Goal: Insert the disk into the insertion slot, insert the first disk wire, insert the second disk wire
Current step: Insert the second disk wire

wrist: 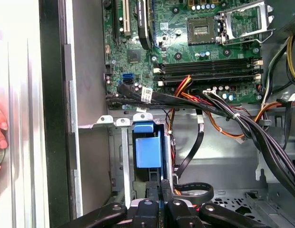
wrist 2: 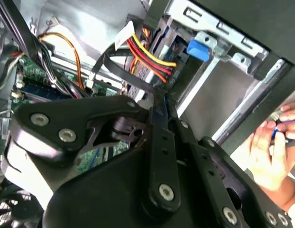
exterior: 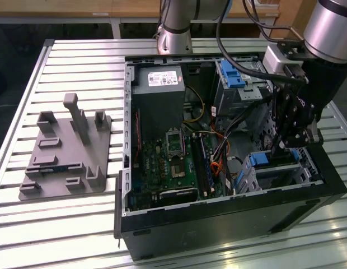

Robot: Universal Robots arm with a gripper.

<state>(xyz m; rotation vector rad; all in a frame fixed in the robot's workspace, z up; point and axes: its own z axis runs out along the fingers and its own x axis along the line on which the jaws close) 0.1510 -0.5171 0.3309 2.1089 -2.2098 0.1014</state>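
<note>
On the exterior view's left, a grey fixture plate (exterior: 64, 154) with upright posts is seen lying on the slatted table (exterior: 28, 95), beside the open computer case (exterior: 218, 224), the landmark used here. Inside the case, toward that left side, the power supply (exterior: 158, 98) is mounted above the green motherboard (exterior: 168, 165); the motherboard (wrist: 204, 47) is also shown in the first wrist view. Further right, loose cables (exterior: 218, 151) are draped between the motherboard and the drive bays. At the case's far right corner a taller bay with a blue latch (exterior: 232, 73) is visible. At the case's near right corner, the slot (exterior: 280, 168) is occupied by the disk (exterior: 260, 159), recognised by its blue carrier; the blue carrier (wrist: 148, 147) is seen seated within the cage in the first wrist view. The gripper (exterior: 285, 147) is poised directly over this corner, its fingers drawn nearly together; in the first wrist view the fingertips (wrist: 152, 187) are pressed about a thin dark item just beside the carrier, which cannot be identified. In the second wrist view, a person's hand (wrist 2: 276, 152) is shown outside the case wall.
</note>
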